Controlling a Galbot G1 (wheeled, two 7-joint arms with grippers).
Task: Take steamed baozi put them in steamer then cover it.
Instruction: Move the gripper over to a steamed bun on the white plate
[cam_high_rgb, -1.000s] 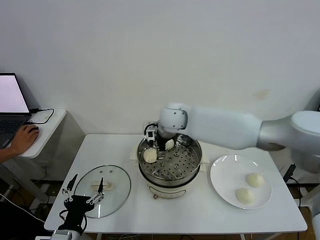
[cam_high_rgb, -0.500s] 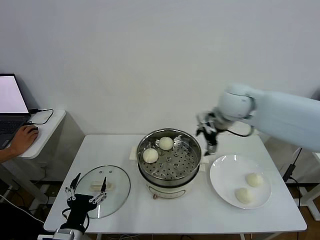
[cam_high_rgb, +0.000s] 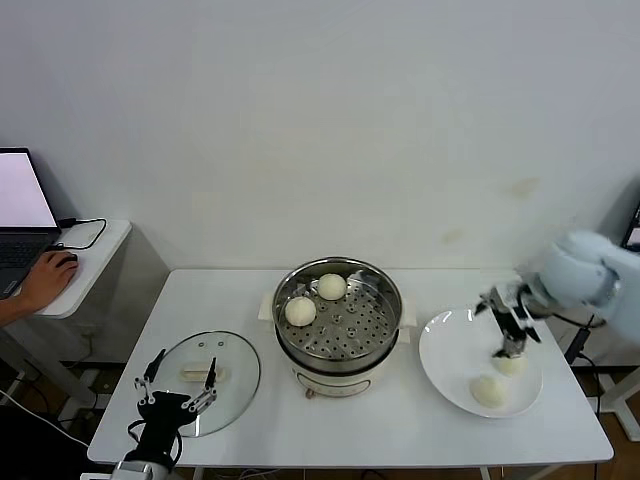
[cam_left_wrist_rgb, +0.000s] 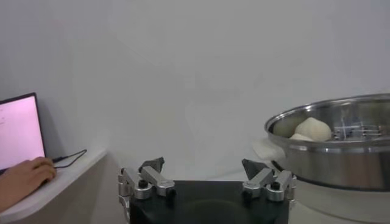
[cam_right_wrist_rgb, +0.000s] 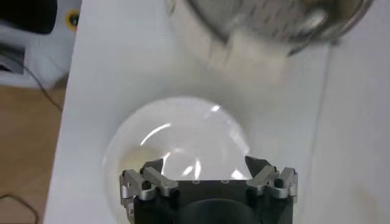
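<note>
The steamer (cam_high_rgb: 340, 330) stands mid-table with two steamed baozi in its perforated basket, one at the back (cam_high_rgb: 331, 286) and one at the left (cam_high_rgb: 300, 310). Two more baozi (cam_high_rgb: 509, 364) (cam_high_rgb: 488, 390) lie on the white plate (cam_high_rgb: 450, 350) to its right. My right gripper (cam_high_rgb: 509, 340) hangs open and empty just above the farther plate bun; its wrist view shows the plate (cam_right_wrist_rgb: 183, 134) beneath the right gripper (cam_right_wrist_rgb: 207, 165). The glass cover (cam_high_rgb: 225, 385) lies flat on the table to the left. My left gripper (cam_high_rgb: 185, 362) waits open at the cover's near edge.
A side table at the far left holds a laptop (cam_high_rgb: 22, 215), with a person's hand (cam_high_rgb: 45, 280) on a mouse. The left wrist view shows the steamer's rim (cam_left_wrist_rgb: 341, 143) with a bun (cam_left_wrist_rgb: 312, 129) inside. The white wall stands close behind the table.
My right arm has swung from inside the steamer, where a second baozi now lies, rightwards to above the plate. The left gripper has barely moved.
</note>
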